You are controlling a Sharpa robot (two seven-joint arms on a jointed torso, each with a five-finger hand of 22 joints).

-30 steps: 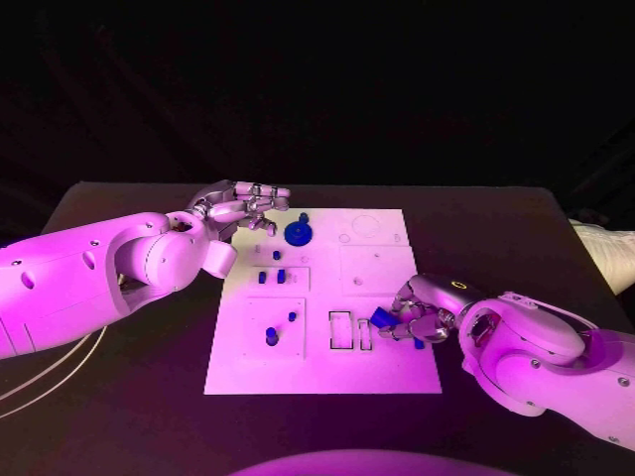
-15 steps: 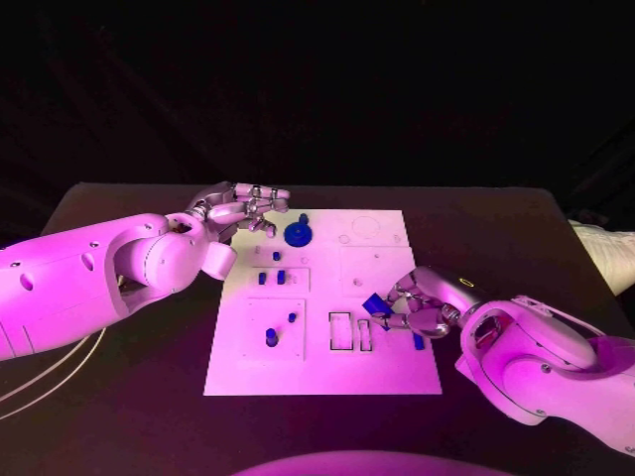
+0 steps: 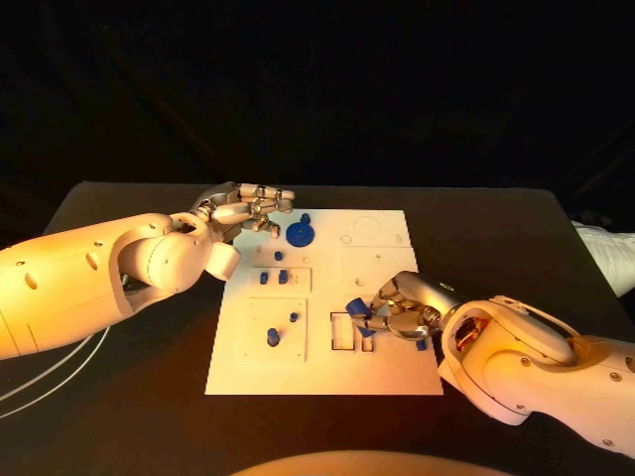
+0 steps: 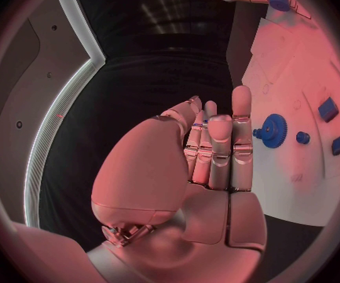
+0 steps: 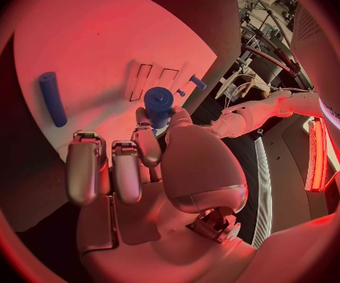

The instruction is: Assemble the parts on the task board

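Several parts (image 3: 271,337) lie loose on the task board (image 3: 324,377); the right hand (image 3: 404,312) fingers pinch 1 blue piece (image 3: 356,306) above the slots at 6 o'clock; the left hand (image 3: 243,210) fingers are half-curled, empty, at 11 o'clock.

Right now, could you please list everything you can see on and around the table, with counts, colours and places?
Table: one, black, under everything.
Task board: one, white, mid-table.
Gear: one, blue, far end of the board near the left hand.
Small parts: several, blue, scattered on the board's left half.
Rod: one, blue, lying on the board near the right hand.
Held part: one, blue, above the rectangular slots.
Cables: pale, on the table's left.
Left hand: empty, fingers together, beside the board's far left corner.
Right hand: holds the blue part.
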